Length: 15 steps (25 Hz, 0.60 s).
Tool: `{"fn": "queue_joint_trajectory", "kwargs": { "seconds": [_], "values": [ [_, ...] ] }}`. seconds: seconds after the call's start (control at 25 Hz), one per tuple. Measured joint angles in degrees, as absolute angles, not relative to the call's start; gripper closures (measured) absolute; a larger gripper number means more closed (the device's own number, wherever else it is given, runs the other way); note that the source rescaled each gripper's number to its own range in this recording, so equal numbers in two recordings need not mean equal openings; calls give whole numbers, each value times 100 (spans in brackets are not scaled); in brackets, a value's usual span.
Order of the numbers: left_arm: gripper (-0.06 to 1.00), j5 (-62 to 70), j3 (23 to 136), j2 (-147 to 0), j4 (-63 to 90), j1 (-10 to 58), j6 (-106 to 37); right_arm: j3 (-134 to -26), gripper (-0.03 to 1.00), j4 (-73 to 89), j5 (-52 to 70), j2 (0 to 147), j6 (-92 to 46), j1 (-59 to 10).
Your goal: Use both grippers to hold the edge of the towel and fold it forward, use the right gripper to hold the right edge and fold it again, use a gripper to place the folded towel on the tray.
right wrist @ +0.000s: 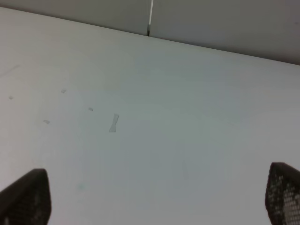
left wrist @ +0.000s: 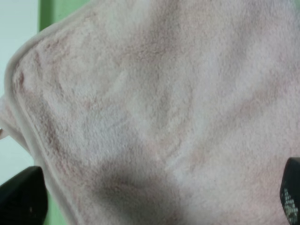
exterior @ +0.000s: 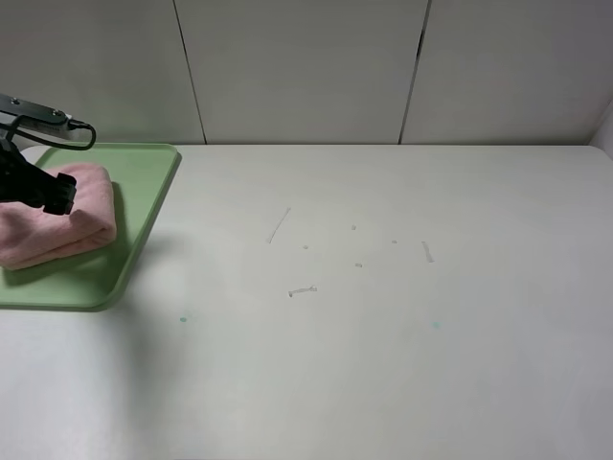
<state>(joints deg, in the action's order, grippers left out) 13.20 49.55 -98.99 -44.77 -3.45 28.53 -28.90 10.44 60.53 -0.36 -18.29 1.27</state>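
The pink towel (exterior: pixel 72 228) lies folded into a thick bundle on the pale-green tray (exterior: pixel 146 196) at the far left. My left gripper (exterior: pixel 56 195) hovers just over the towel's top. In the left wrist view the left gripper (left wrist: pixel 157 199) is open, its jaws wide apart, and the towel (left wrist: pixel 164 103) fills the picture. The towel's stitched hem edge (left wrist: pixel 28 117) curves round one corner, with a strip of the tray (left wrist: pixel 58 8) beyond it. My right gripper (right wrist: pixel 154 194) is open and empty over bare table; it is out of the exterior high view.
The white table (exterior: pixel 383 316) carries a few small scuff marks and bits of tape (exterior: pixel 302 290) near its middle. A grey panelled wall (exterior: pixel 306 67) runs along the back edge.
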Motion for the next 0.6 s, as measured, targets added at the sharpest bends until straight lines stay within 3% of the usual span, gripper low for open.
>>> {"fn": "queue_joint_trajectory", "kwargs": {
  "seconds": [0.6],
  "values": [
    [-5,1330,4955,-9712,-4477,-345,2853,-2890,-3,1044,6053,-36,-1829,127]
  ]
}}
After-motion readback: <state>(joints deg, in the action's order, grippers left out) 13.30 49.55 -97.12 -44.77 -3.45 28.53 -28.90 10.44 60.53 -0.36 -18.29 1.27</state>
